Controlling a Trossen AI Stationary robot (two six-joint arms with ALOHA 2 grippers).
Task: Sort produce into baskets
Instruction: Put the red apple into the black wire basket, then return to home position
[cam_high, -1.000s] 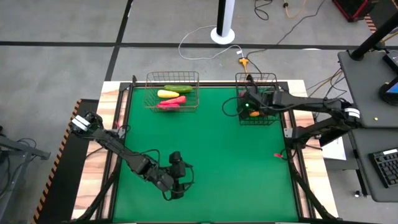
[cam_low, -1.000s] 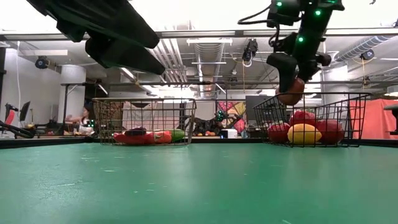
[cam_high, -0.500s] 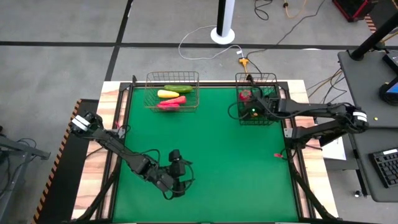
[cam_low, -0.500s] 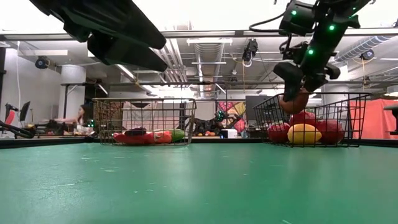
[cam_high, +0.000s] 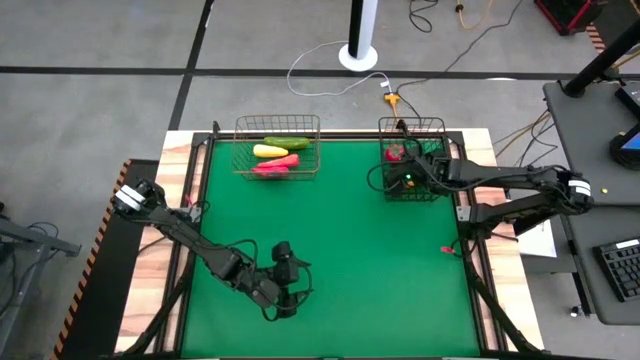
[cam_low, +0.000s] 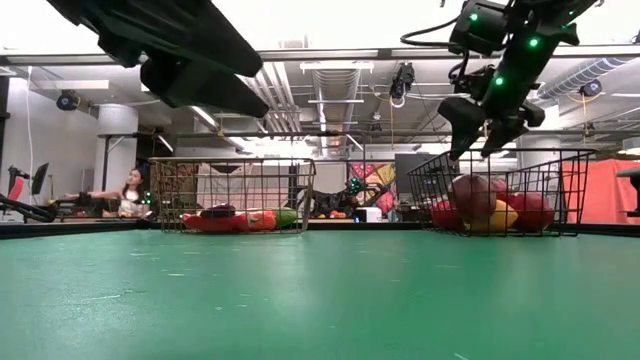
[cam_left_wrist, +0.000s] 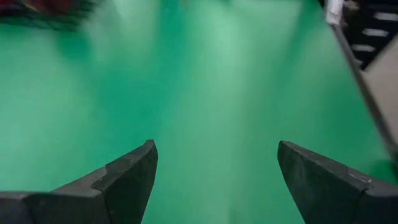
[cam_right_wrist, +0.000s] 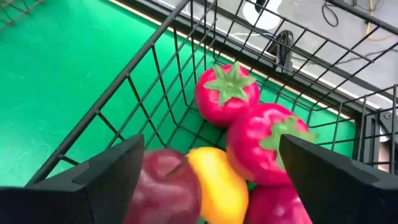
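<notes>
The black wire basket (cam_high: 412, 172) stands at the table's far right. It holds two pink-red fruits with green tops (cam_right_wrist: 227, 93), a yellow lemon (cam_right_wrist: 214, 183) and a dark-red round fruit (cam_right_wrist: 166, 186), also seen in the low view (cam_low: 470, 190). My right gripper (cam_right_wrist: 211, 144) hovers open and empty just above this basket (cam_low: 480, 135). The tan wire basket (cam_high: 278, 150) at the far left centre holds a green cucumber (cam_high: 285, 142), a long yellow piece (cam_high: 270, 151) and red chilies (cam_high: 274, 166). My left gripper (cam_high: 286, 297) is open and empty over the near left of the green mat (cam_left_wrist: 217, 149).
The green mat (cam_high: 350, 240) lies bare between the baskets and my left arm. A small red thing (cam_high: 446, 249) lies at the mat's right edge. In the low view a person (cam_low: 130, 190) sits in the room beyond the table.
My right gripper has gone down a little over the black basket and opened, letting go of the dark-red round fruit. The fruit has fallen into the basket and lies beside the lemon.
</notes>
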